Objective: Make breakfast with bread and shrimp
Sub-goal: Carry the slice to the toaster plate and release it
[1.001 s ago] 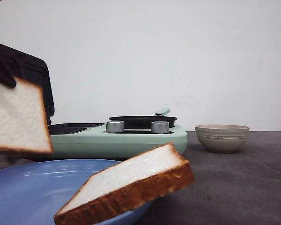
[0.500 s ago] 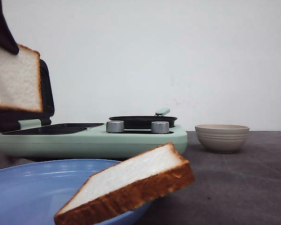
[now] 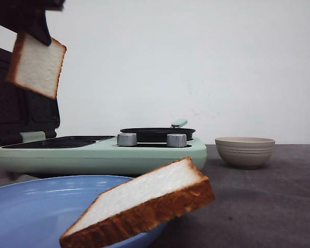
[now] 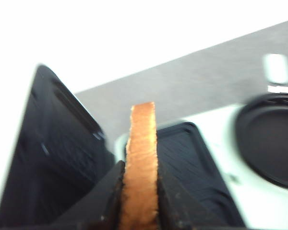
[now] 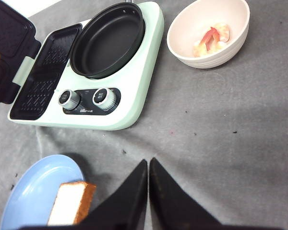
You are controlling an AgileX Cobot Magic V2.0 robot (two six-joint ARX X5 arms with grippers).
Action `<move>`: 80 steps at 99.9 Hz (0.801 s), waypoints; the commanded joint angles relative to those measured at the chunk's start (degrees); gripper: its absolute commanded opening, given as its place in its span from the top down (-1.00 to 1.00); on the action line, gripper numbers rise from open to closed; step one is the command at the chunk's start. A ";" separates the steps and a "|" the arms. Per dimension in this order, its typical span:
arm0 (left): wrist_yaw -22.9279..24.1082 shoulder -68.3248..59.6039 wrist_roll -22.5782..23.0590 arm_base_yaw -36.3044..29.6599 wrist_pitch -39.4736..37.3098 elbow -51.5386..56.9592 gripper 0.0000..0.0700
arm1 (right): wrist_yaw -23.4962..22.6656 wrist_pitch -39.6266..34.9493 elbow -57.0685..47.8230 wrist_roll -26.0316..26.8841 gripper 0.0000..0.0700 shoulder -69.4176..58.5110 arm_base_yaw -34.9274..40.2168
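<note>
High up on the left, the black left gripper (image 4: pixel 140 201) squeezes a thick square slice of white bread (image 3: pixel 37 64) by its top edge. The slice hangs down on edge, tipped a little, with its pale face turned our way. It is in the air above the dark ridged plate (image 3: pixel 59 141) of the mint-green breakfast maker (image 3: pixel 101 154), in front of the raised black lid (image 3: pixel 21 111). There is open air all around the slice.

A second slice of bread (image 3: pixel 139 203) leans on the rim of the round blue plate (image 3: pixel 26 214), sloping up to the right with its brown crust facing us.

Pink-orange shrimp (image 5: pixel 211 39) lie in the beige ribbed bowl (image 3: pixel 245 151), well apart on the grey table (image 3: pixel 263 206). The right gripper (image 5: pixel 148 165) holds nothing, its two tips pressed together over bare table.
</note>
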State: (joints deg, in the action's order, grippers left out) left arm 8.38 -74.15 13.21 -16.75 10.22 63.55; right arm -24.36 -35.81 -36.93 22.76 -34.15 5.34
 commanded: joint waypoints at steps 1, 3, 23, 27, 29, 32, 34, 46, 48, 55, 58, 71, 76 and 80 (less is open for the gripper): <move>1.07 -3.19 5.40 -0.39 -1.84 2.47 0.99 | 0.07 0.13 -1.07 -1.16 1.00 -0.20 0.13; 1.16 -4.13 6.29 -0.42 -2.36 2.95 0.99 | 0.20 0.13 -1.07 -1.31 1.00 -0.20 0.13; 4.00 -13.90 14.45 -1.03 -6.19 8.02 0.99 | 0.48 0.13 -1.07 -2.56 1.00 -0.20 0.13; 4.33 -15.96 16.26 -1.20 -6.82 8.94 0.99 | 0.48 0.13 -1.07 -2.67 1.00 -0.20 0.13; 4.66 -16.83 17.11 -1.29 -6.95 9.33 0.99 | 0.48 0.13 -1.07 -2.67 1.00 -0.20 0.13; 5.18 -18.03 18.25 -1.36 -7.23 9.92 0.99 | 0.57 0.13 -1.07 -2.69 1.00 -0.20 0.13; 5.38 -18.95 19.02 -1.40 -7.41 10.34 0.99 | 0.66 0.13 -1.07 -2.69 1.00 -0.20 0.13; 6.03 -23.32 21.31 -1.75 -10.14 12.39 0.99 | 0.98 0.13 -1.05 -2.91 1.00 -0.20 0.13; 6.08 -23.89 21.53 -1.77 -10.51 12.68 0.99 | 1.07 0.13 -1.05 -2.91 1.00 -0.20 0.13; 6.25 -25.62 22.69 -2.05 -11.93 13.22 0.99 | 1.79 0.13 -1.05 -2.95 1.00 -0.20 0.13; 6.25 -26.21 23.52 -2.21 -12.79 13.25 0.99 | 2.03 0.11 -1.05 -3.06 1.00 -0.20 0.13; 6.47 -27.98 27.28 -2.73 -15.02 13.27 0.99 | 2.34 0.11 -1.05 -4.15 1.00 -0.20 0.13; 6.71 -28.35 28.02 -2.99 -15.10 13.27 0.99 | 2.32 0.11 -1.05 -4.17 1.00 -0.20 0.13; 6.71 -28.70 28.26 -3.04 -15.26 13.27 0.99 | 2.32 0.11 -1.05 -4.17 1.00 -0.20 0.13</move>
State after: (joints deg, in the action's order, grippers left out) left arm 14.79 -101.25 39.03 -19.42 -3.95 75.35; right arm -22.26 -35.99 -36.93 19.57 -34.15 5.34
